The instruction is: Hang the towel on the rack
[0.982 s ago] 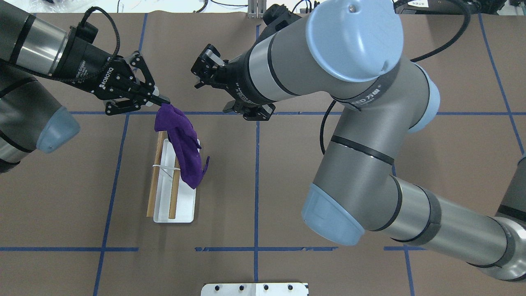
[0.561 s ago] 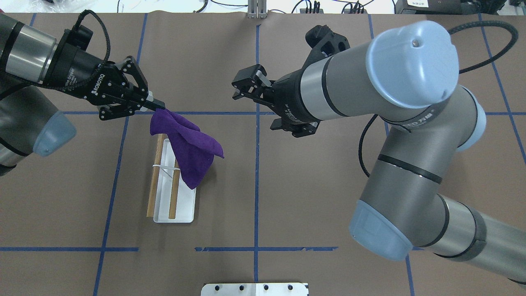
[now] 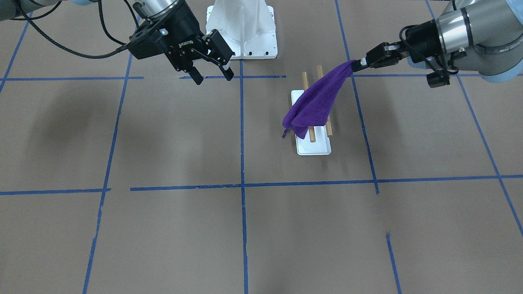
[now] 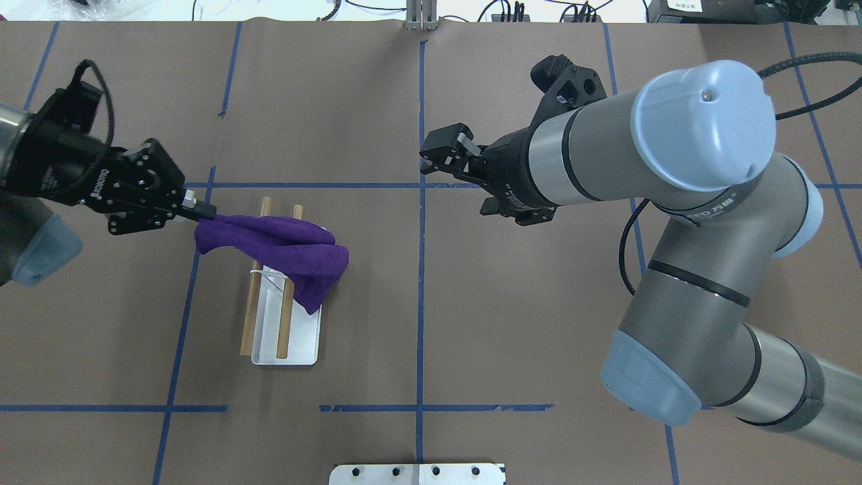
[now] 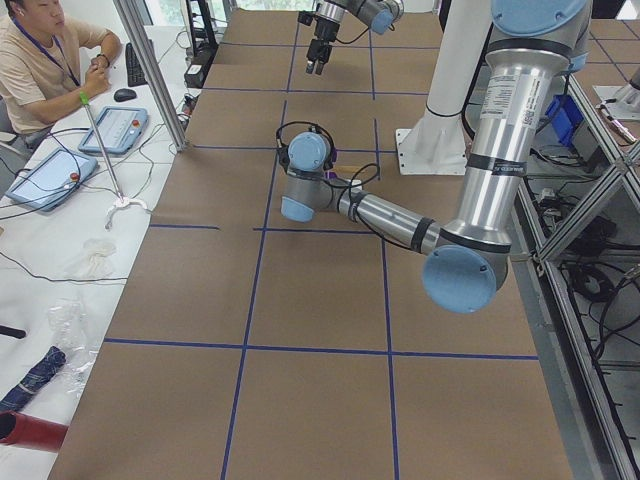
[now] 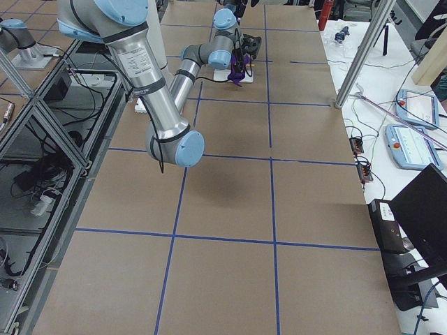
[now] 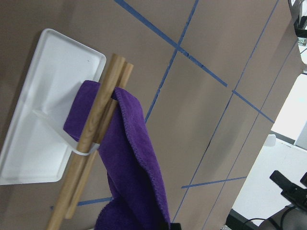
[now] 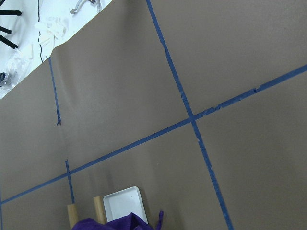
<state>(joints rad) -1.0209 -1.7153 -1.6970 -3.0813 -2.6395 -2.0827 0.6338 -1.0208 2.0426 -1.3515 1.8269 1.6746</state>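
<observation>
Left claw (image 3: 358,64) pinched shut; right claw (image 3: 214,79) spread.

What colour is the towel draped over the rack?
Solid purple. The towel shows best in the overhead view, pinched at one corner by the left gripper.

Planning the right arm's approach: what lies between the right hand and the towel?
Only bare table, crossed by blue tape lines, between right hand and towel, per the front-facing view.

My six views: four fixed, two on the wrists.
Overhead and front-facing look steeply down from opposite sides; the end cameras sit far back; both wrist cameras catch the rack (image 7: 29,120).
</observation>
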